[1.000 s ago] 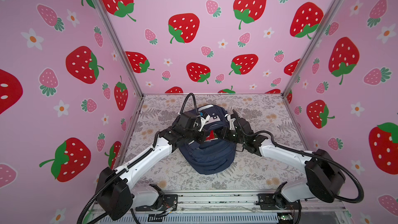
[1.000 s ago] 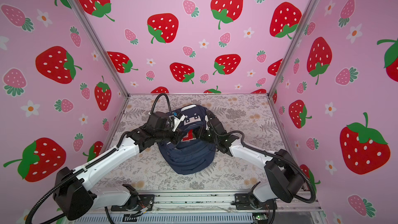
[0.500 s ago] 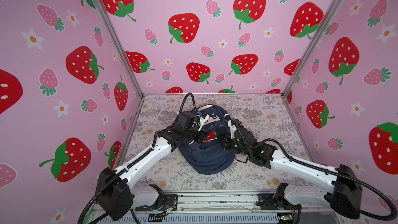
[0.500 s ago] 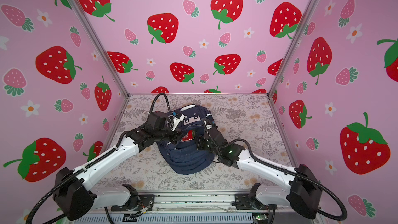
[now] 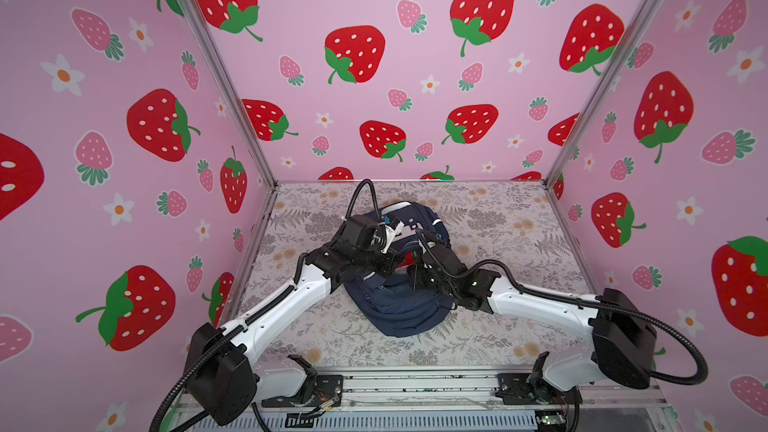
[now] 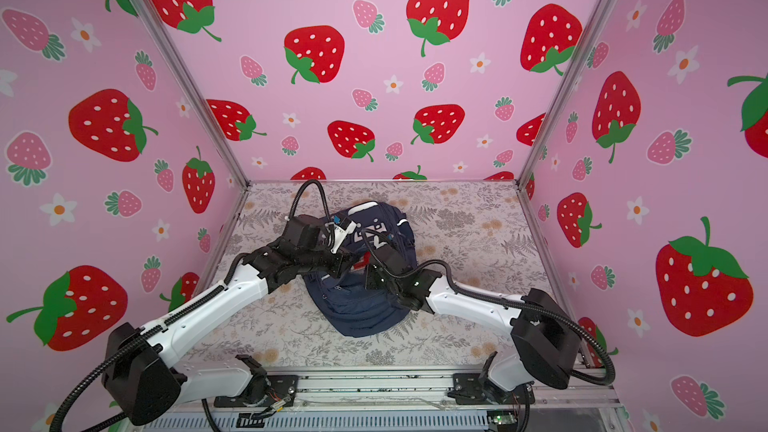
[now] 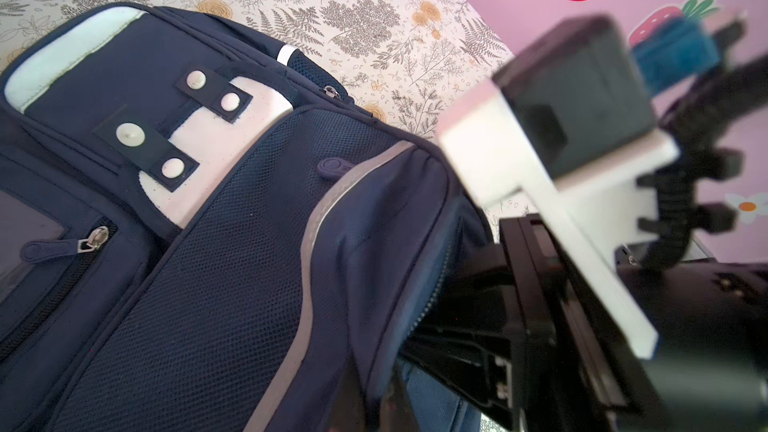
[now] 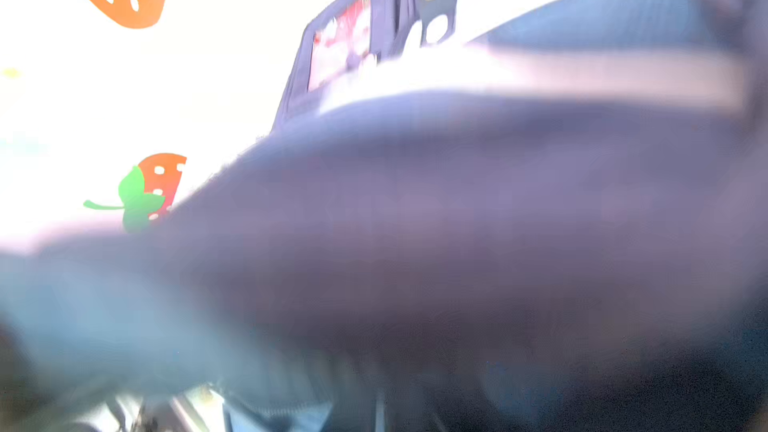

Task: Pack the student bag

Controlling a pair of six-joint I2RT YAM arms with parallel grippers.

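Left claw (image 5: 391, 264), bag (image 5: 399, 313), floral tabletop (image 5: 498, 222), strawberry walls (image 5: 374, 76)

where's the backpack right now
In both top views the backpack lies flat at the centre of the flowered table, neither left nor right.

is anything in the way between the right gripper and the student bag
Nothing visible does. In both top views the right gripper sits right at the student bag, near its middle, with no other object between; its wrist view is filled with blurred navy fabric.
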